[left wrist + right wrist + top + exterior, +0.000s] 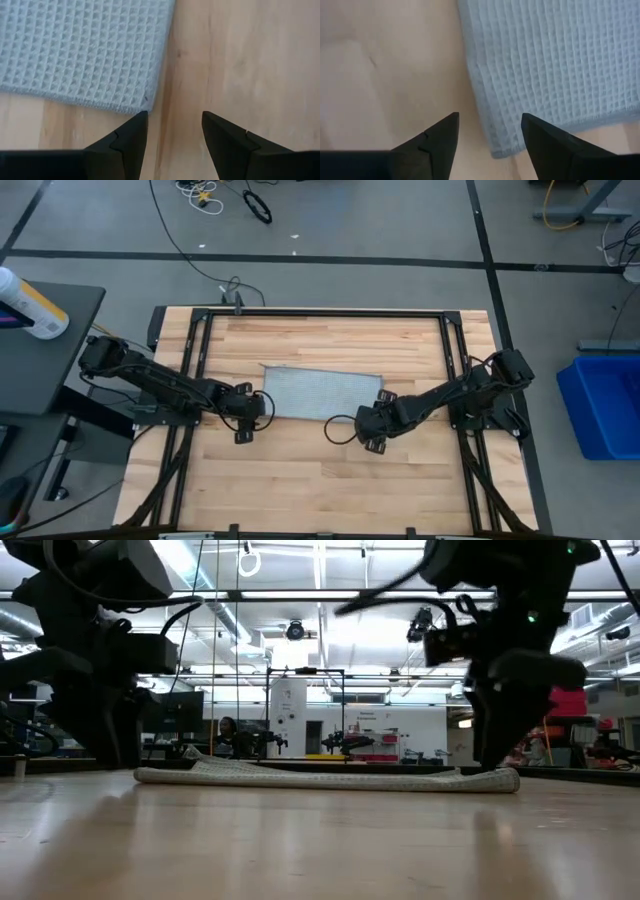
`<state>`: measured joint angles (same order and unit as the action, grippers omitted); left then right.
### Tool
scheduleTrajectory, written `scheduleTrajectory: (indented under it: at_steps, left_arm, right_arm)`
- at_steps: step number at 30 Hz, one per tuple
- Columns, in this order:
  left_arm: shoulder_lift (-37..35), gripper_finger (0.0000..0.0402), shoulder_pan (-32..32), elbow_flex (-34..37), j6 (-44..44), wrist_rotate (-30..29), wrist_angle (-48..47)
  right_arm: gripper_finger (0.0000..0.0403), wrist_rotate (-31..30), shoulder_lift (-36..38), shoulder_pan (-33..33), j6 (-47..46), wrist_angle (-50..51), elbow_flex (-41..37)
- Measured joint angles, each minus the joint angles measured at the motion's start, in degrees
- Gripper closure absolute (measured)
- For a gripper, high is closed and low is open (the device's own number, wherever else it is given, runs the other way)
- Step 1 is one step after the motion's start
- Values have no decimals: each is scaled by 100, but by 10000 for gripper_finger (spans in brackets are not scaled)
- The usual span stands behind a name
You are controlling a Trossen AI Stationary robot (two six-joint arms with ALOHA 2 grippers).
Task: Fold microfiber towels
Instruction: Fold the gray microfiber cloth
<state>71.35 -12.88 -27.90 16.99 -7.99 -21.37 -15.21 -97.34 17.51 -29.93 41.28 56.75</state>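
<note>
The pale grey-blue towel (320, 392) lies flat on the wooden table (330, 480) as a folded oblong, its long sides running left to right. In the low view it is a low strip (330, 777). My left gripper (258, 410) is open low over the table at the towel's near left corner (146, 102), which lies just beside one fingertip. My right gripper (368, 425) is open low at the near right corner (500, 147), which lies between its two fingers. In the wrist views the left gripper (172, 125) and the right gripper (490, 125) hold nothing.
Black frame rails (195, 360) run along the table's left, right and far sides. A black side table with a bottle (30, 305) stands to the left, and a blue bin (605, 405) to the right. Bare wood lies between the towel and the near edge.
</note>
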Motion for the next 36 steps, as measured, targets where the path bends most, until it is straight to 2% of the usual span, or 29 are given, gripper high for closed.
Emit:
scheduleTrajectory:
  at_steps: [4, 8, 20, 23, 28, 33, 36]
  left_arm:
    - [0, 204, 0, 50, -16, 38, 29]
    - [0, 204, 0, 92, -212, 18, 62]
    - [0, 204, 0, 226, -856, -65, 136]
    - [0, 204, 0, 59, -879, -328, -88]
    - [16, 204, 3, -214, -843, -304, -27]
    - [526, 204, 11, -226, -719, -67, 73]
    - [933, 204, 9, -303, -767, -156, 153]
  right_arm:
    - [181, 222, 0, 12, -35, -273, -320]
    - [175, 154, 13, 117, -149, -435, -583]
    - [186, 27, 15, 106, -164, -636, -646]
    - [182, 14, 20, 106, -298, -727, -722]
    - [180, -20, 22, 125, -433, -812, -809]
    - [191, -62, 15, 159, -433, -853, -818]
    - [193, -62, 13, 159, -472, -852, -816]
